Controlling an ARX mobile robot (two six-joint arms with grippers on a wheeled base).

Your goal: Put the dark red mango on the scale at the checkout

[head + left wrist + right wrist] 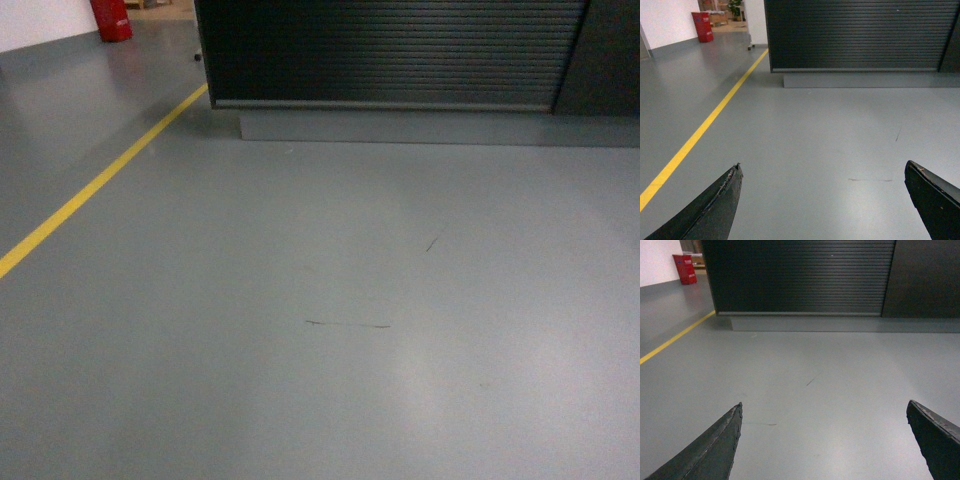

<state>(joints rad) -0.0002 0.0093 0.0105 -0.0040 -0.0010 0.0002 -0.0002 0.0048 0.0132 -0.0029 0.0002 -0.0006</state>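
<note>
Left tool [822,200] and right tool [824,440] both spread, empty, held low over floor; ribbed checkout counter [390,50] at frame top; dark red mango and scale unseen; approach likely pending

Dim, even light; soft glare sheens on the floor [330,380] before the checkout [390,50], whose ribbed front stays dark. My views look slightly soft.
</note>
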